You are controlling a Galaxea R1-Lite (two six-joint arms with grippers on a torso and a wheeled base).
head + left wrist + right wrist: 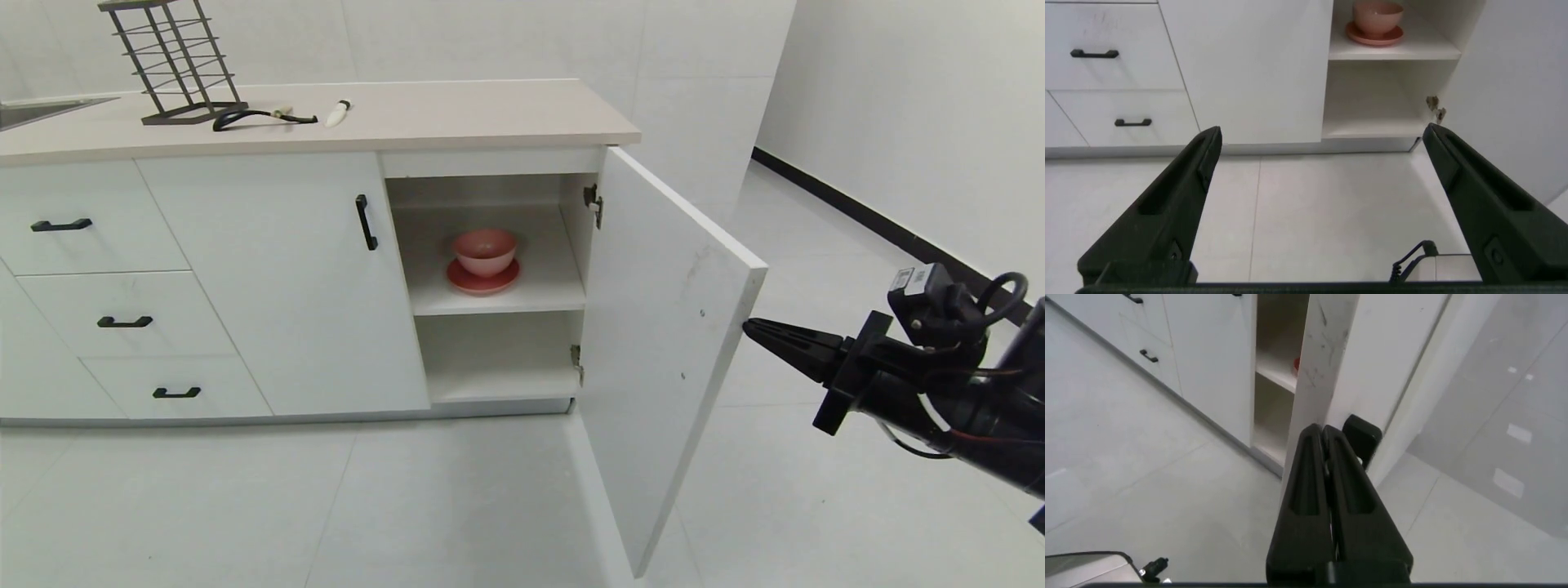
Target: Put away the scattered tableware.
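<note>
With bowl on plate inside, the right gripper, fingers together, meets the door edge, likely to push it shut; the left gripper idles with fingers apart.

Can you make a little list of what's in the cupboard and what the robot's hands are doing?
Plate: pink plate on the upper shelf
Bowl: pink bowl sitting on the plate
Door: cupboard door open
Right arm: right gripper shut, tip by the door's edge
Left arm: left gripper open, facing the cupboard
</note>
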